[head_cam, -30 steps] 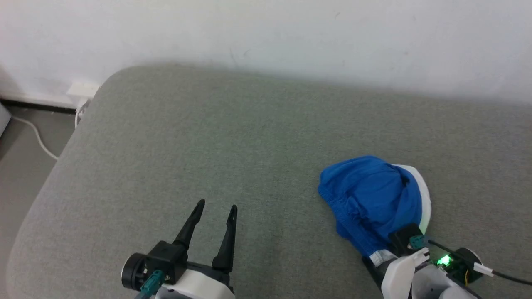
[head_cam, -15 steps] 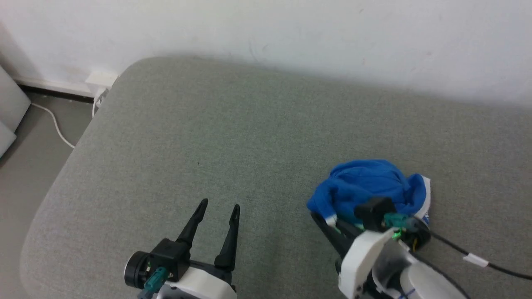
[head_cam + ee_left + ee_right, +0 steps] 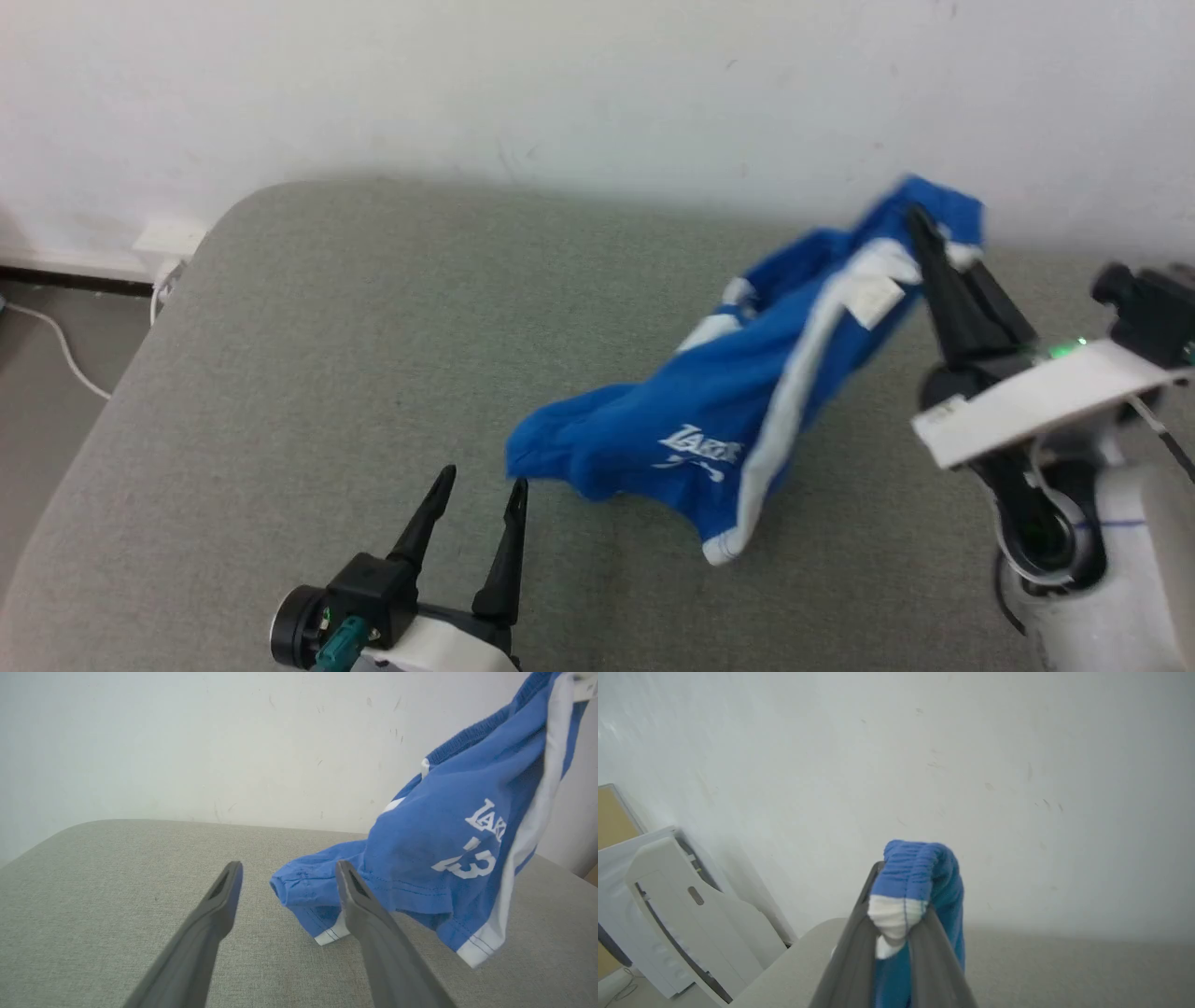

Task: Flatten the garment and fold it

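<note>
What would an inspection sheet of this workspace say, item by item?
Surface: grey fabric cushion, smooth.
Job's things: blue shorts, hanging unflattened from the right gripper, white trim and lettering showing.
Clutter: nothing seen.
Grippers: right gripper shut on the shorts' edge; left gripper open, low over the cushion, beside the shorts' lower end.
Cables: white cord on the floor, near a wall socket.
Surroundings: white wall; white appliance beside the cushion.

The shorts (image 3: pixel 653 425) clamped in the right gripper (image 3: pixel 920 219) are soft matt blue cloth with white trim; below it, the cushion (image 3: pixel 373 327) is coarse grey woven fabric.
</note>
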